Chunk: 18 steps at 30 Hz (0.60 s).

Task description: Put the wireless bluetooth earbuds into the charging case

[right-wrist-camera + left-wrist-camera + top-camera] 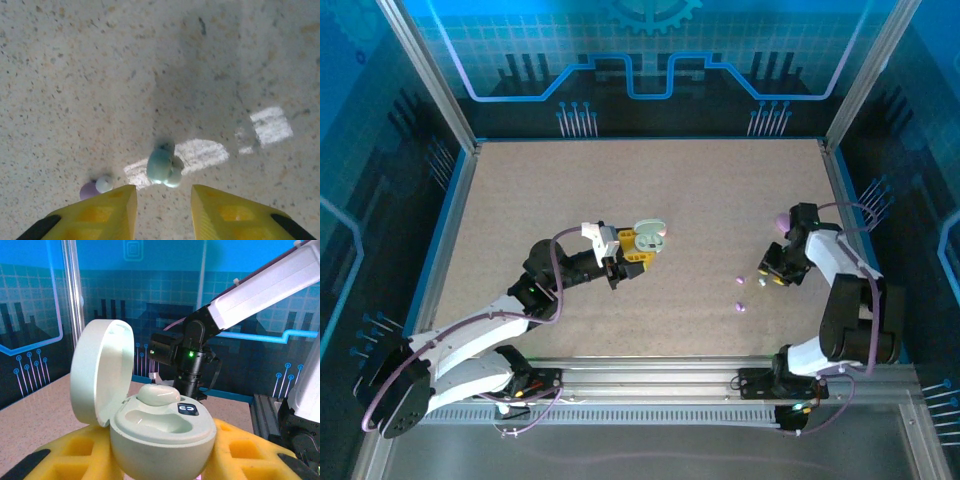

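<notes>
The left gripper point(633, 252) squeezes the green charging case point(165, 440) out near the middle of the table point(520, 200). Its lid point(100, 370) stands up. One pale earbud point(159, 394) sits inside, next to an empty hole. The right gripper point(162, 192) has its fingers apart. The teal earbud point(162, 167) lies on the table just past the tips, and a purple earbud point(91, 190) lies beside it. There is lots of bare table between the arms.

Smooth glossy plastic case point(165, 440), matt speckled tabletop point(100, 75)
</notes>
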Available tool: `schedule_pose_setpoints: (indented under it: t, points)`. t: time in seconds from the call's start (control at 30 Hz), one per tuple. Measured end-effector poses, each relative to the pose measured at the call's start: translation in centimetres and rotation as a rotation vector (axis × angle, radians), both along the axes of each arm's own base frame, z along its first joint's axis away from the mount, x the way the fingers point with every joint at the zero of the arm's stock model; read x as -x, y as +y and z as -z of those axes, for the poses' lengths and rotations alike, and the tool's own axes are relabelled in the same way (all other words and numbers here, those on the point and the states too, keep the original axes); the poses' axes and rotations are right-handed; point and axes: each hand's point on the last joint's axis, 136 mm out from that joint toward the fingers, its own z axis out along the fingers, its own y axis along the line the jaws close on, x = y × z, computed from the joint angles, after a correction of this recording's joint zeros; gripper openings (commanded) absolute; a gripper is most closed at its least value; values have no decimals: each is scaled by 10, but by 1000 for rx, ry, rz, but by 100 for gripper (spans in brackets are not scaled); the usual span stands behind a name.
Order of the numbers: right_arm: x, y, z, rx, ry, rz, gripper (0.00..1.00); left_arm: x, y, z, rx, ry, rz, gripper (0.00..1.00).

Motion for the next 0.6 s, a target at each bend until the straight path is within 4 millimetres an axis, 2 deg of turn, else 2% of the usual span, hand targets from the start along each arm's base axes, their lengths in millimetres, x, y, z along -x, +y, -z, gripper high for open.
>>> schedule_pose_setpoints:
  t: [0.2, 0.6]
  points:
    - [-13, 4, 9, 20, 30, -62, 32, 0, 0, 0, 2, 4, 1, 26]
    - [-10, 1, 21, 75, 81, -97, 30, 0, 0, 0, 2, 4, 1, 26]
